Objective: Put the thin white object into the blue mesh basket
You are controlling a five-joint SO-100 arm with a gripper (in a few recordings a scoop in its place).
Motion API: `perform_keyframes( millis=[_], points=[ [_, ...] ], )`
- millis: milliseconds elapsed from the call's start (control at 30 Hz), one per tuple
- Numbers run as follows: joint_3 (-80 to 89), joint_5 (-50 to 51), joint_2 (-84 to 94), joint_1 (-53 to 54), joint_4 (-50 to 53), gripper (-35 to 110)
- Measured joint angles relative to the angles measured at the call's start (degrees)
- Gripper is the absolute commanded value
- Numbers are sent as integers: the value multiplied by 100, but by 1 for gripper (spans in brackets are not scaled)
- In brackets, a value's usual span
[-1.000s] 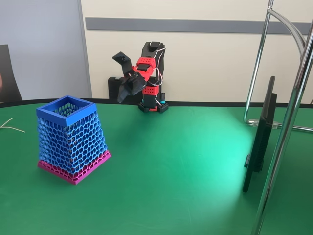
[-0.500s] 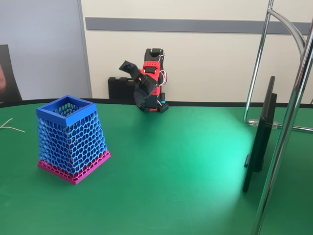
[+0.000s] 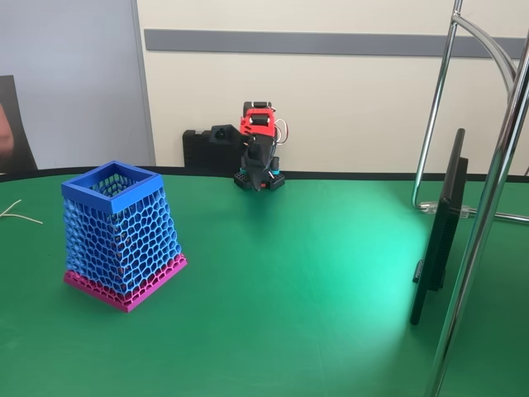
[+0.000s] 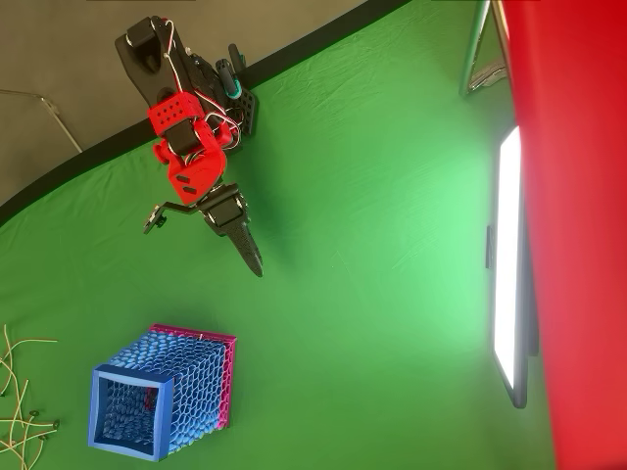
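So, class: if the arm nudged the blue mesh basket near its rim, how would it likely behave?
The blue mesh basket probably weighs little, since its walls are open honeycomb. It looks hard to tip: the magenta base is wider than the rim. On the flat green table it would more likely slide.

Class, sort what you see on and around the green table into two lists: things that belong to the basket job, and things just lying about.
Belongs to the job:
- blue mesh basket, upright on the table
- tool, folded back near the arm's base

Just lying about:
- thin pale wires at the table edge, left of the basket in the overhead view
- screen standing at the right
- chrome stand
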Motion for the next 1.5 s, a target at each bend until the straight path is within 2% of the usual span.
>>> perform_keyframes(
  millis=[200,400,500,767,1500],
  points=[
    [0,272,826,-26,1310,33],
    [0,492,1020,-35,1846,9],
    [0,668,1028,-35,1925,1],
    [0,1099,1028,-35,2127,1],
    [0,1125,1028,-35,2127,1]
  ],
)
